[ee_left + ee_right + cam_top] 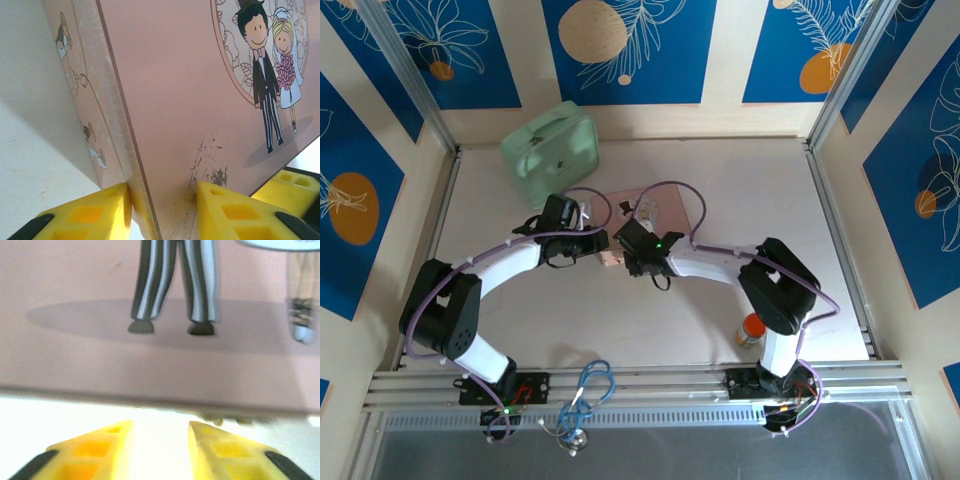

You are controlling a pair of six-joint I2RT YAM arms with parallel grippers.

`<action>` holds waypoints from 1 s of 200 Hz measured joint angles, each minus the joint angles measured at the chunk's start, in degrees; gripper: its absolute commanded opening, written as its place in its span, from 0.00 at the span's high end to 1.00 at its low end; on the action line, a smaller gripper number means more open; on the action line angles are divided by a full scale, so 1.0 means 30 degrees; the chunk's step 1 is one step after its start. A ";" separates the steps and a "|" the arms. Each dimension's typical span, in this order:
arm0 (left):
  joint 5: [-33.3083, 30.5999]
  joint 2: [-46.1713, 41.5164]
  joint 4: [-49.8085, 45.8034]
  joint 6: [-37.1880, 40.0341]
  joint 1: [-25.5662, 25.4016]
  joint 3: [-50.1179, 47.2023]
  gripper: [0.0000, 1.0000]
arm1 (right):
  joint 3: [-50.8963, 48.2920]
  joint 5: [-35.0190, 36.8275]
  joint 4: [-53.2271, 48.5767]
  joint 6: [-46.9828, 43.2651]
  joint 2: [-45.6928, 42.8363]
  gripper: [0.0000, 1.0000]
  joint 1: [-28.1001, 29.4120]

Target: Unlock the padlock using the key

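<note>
Padlock hidden or too small to tell, left gripper (162, 207) clamping the pink tin's (200, 100) edge, right gripper (160, 440) standing parted, empty, just beside the tin.

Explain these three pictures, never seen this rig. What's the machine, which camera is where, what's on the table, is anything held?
The machine is two small robot arms bolted to the near edge of a table. The top picture looks down from above and behind them. The other two come from a camera on each wrist, looking past its yellow fingers. On the table lie a pale green case, a pink tin printed with a cartoon wedding couple, and a small orange-capped item by the right arm's base. The left hand is clamped on the pink tin's edge. The right hand faces the tin with its fingers apart, holding nothing.
</note>
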 measured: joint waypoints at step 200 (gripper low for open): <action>0.0175 0.0007 -0.0066 0.0015 0.0095 0.0029 0.65 | -0.4852 -0.6193 0.7184 -0.0641 -0.0597 0.47 -0.3279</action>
